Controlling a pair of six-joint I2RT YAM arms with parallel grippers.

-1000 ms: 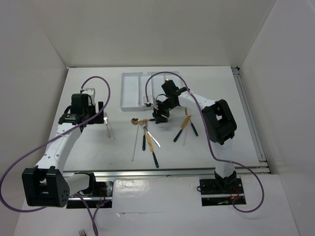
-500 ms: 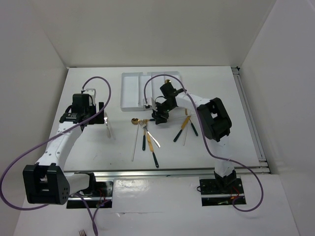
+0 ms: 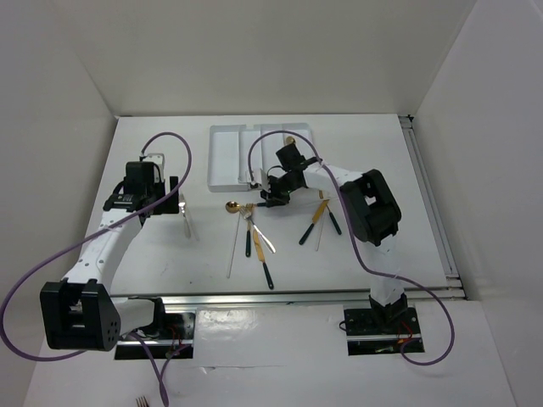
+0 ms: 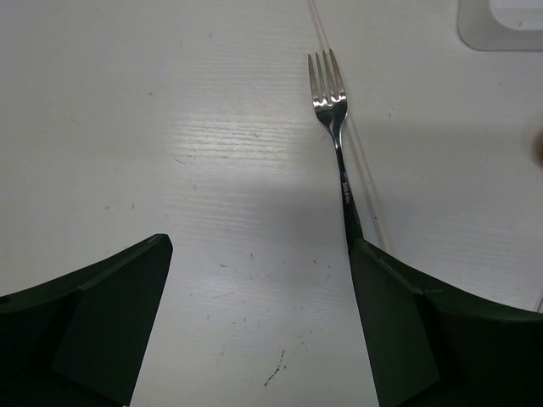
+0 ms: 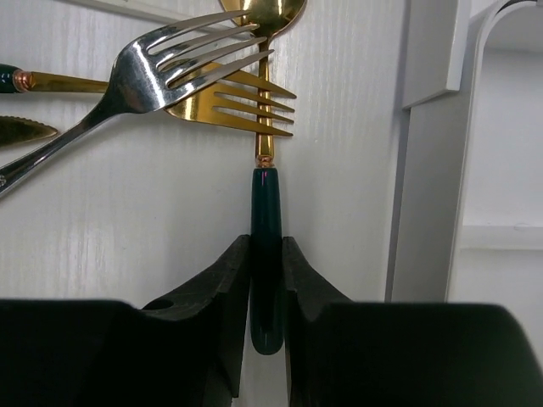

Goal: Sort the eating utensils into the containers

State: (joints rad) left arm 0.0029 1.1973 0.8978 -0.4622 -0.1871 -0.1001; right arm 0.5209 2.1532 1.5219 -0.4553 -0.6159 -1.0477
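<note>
My right gripper [image 3: 270, 197] is shut on the dark green handle of a gold spoon [image 5: 265, 254], seen between the pads in the right wrist view [image 5: 265, 244]. The spoon's bowl [image 3: 232, 207] lies on the table beside a silver fork [image 5: 161, 68] and a gold fork [image 5: 242, 102]. The white organiser tray [image 3: 222, 157] is just behind, and its wall [image 5: 428, 170] stands right of the spoon. My left gripper [image 3: 174, 203] is open and empty over the table [image 4: 259, 246]. A silver fork [image 4: 329, 93] lies ahead, its handle passing by the right finger [image 4: 399, 322].
More utensils lie in front of the tray: a pale chopstick [image 3: 233, 246], forks with dark handles [image 3: 253, 237], a knife [image 3: 265, 271], and a gold knife with two others [image 3: 312, 222]. A thin chopstick [image 4: 361, 161] lies beside the silver fork. The tray's corner [image 4: 501, 25] shows top right.
My right gripper has shifted slightly left and back, its wrist drawing in toward the tray's front edge. The spoon's bowl stays in place. My left arm has barely moved.
</note>
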